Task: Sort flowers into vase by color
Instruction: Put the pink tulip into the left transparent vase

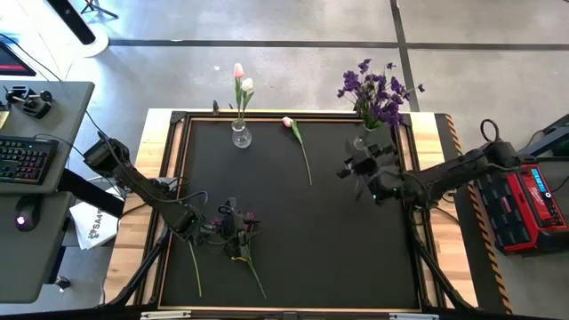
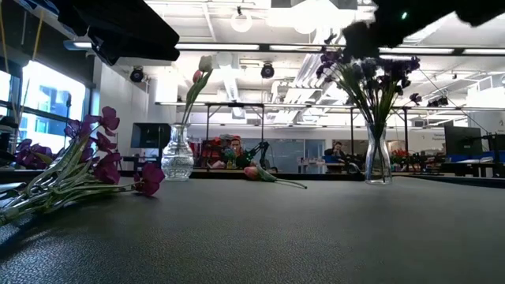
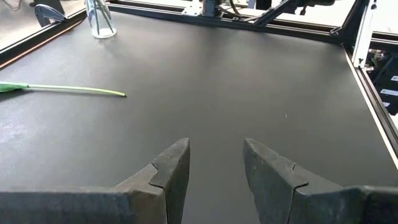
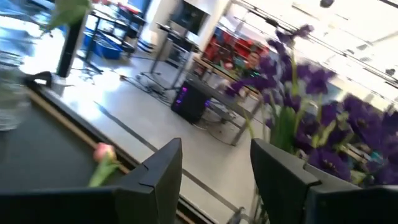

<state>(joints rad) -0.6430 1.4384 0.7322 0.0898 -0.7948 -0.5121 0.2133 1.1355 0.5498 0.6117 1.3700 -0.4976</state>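
Observation:
Several purple-bloomed flowers (image 1: 242, 222) (image 2: 95, 170) lie flat on the black mat near its left near corner, stems (image 1: 253, 276) trailing toward the near edge. My left gripper (image 1: 227, 218) (image 3: 214, 162) hovers over them, open, nothing between its fingers. A pink tulip (image 1: 298, 142) (image 2: 264, 173) (image 4: 102, 155) lies flat near the far edge. One glass vase (image 1: 241, 135) (image 2: 177, 154) holds a pink and a white tulip; another vase (image 1: 369, 138) (image 2: 377, 154) holds a purple bunch (image 1: 373, 93) (image 4: 323, 118). My right gripper (image 1: 356, 169) (image 4: 214, 168) is raised beside that bunch, open.
The mat (image 1: 338, 249) sits inside a raised black frame on a wooden table (image 1: 142, 222). Both vases stand along the far edge. A desk with a keyboard (image 1: 27, 160) is off the table's left; a red case (image 1: 529, 200) lies off its right.

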